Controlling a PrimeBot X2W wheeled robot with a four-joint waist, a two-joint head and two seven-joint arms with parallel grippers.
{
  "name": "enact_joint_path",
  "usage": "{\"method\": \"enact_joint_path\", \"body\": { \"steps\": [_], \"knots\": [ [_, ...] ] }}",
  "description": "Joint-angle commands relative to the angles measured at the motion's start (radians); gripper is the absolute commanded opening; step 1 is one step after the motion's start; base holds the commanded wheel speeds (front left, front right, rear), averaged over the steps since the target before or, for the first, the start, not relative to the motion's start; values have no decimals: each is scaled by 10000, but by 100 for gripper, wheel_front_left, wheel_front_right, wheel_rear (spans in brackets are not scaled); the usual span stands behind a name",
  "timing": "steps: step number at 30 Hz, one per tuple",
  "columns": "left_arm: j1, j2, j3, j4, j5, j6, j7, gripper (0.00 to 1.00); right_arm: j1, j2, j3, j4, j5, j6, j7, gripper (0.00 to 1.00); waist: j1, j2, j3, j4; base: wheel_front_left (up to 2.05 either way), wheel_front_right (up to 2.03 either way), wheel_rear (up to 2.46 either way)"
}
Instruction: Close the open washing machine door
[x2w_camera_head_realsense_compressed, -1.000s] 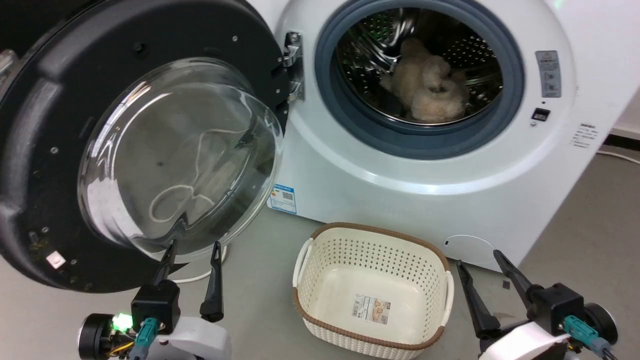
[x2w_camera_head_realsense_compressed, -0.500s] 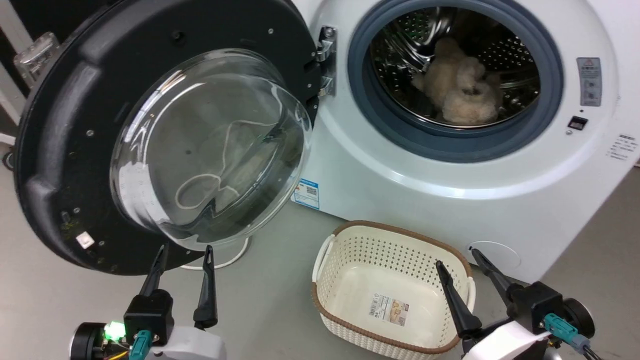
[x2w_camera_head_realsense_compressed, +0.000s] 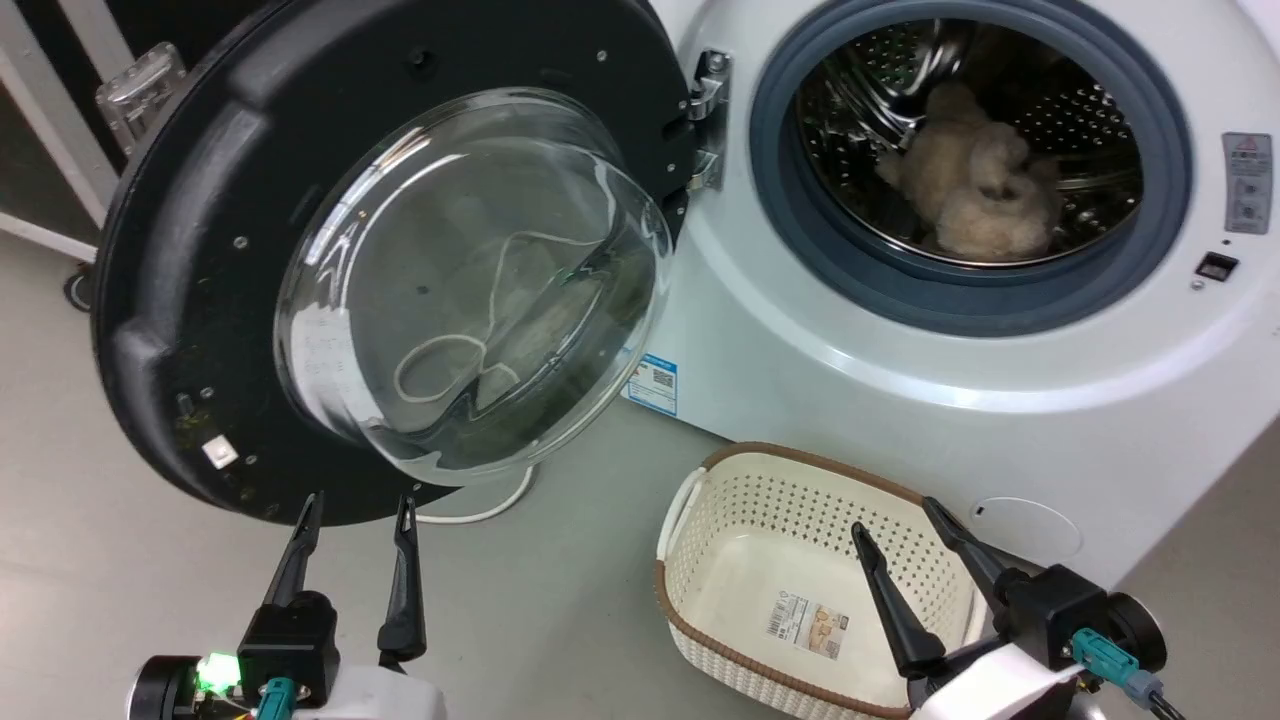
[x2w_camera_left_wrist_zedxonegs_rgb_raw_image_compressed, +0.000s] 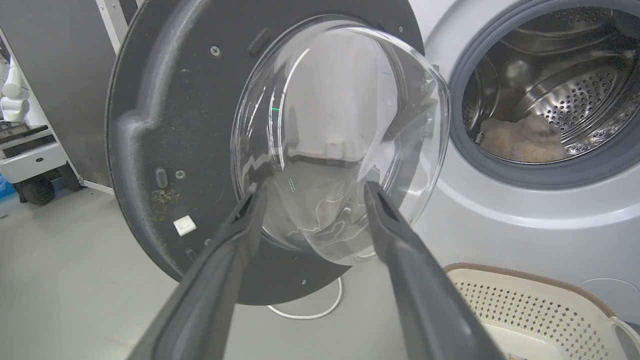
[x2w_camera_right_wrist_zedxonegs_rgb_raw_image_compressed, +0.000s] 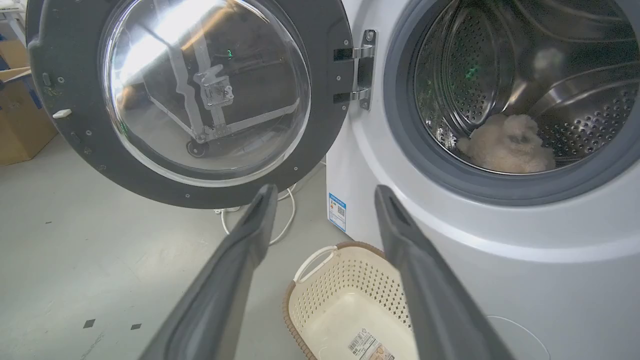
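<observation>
The washing machine door (x2w_camera_right_wrist_zedxonegs_rgb_raw_image_compressed: 200, 100) hangs open left of the washing machine (x2w_camera_right_wrist_zedxonegs_rgb_raw_image_compressed: 500, 280); cream basket (x2w_camera_right_wrist_zedxonegs_rgb_raw_image_compressed: 345, 300) sits before it, right gripper (x2w_camera_right_wrist_zedxonegs_rgb_raw_image_compressed: 325, 192) spread.

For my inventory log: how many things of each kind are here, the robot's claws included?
washing machine: 1
washing machine door: 1
cream basket: 1
fluffy beige item in the drum: 1
white cable on the floor: 1
claws: 2, left claw and right claw
Total: 7
</observation>
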Motion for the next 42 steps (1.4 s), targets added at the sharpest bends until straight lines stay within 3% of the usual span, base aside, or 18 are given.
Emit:
{"method": "enact_joint_path", "body": {
  "steps": [1,16,17,18,28,31,36,37,40,42],
  "knots": [
    [159,53,-43,-87,-40,96,-110,100,-182,-42,89,67,64,5,-126,100,-1,0,10,107,0,0,0],
    [335,176,-115,-250,-113,312,-444,100,-288,-43,405,325,198,6,-460,100,-1,0,52,798,0,0,0],
    [362,158,-129,-202,-180,286,-465,42,-280,-43,413,335,207,6,-481,100,-1,0,51,839,0,0,0],
    [368,138,-134,-187,-253,251,-486,0,-268,-43,414,343,214,6,-502,100,-1,0,50,880,0,0,0],
    [124,-39,382,-825,-907,72,-674,0,-23,-31,276,325,205,6,-689,100,-1,0,128,1292,0,0,0],
    [-191,-42,920,-1175,-1398,-228,-736,0,57,-23,190,261,164,7,-752,100,-1,0,244,1413,0,0,0],
    [-1416,431,2047,-743,-2834,-1166,-856,0,325,4,-42,135,107,7,-877,100,-1,0,398,1627,0,0,0],
    [-1416,431,2047,-743,-2834,-1166,-856,0,325,4,-42,135,107,7,-877,100,-1,0,398,1627,0,0,0],
    [-2391,704,2893,-271,-4221,-1282,-357,0,343,24,-108,10,110,7,-940,100,-1,0,577,1529,0,0,0],
    [-2539,571,3275,63,-5092,-1250,10,0,347,36,-109,-59,242,7,-982,100,-1,0,687,1475,0,0,0]
  ]
}}
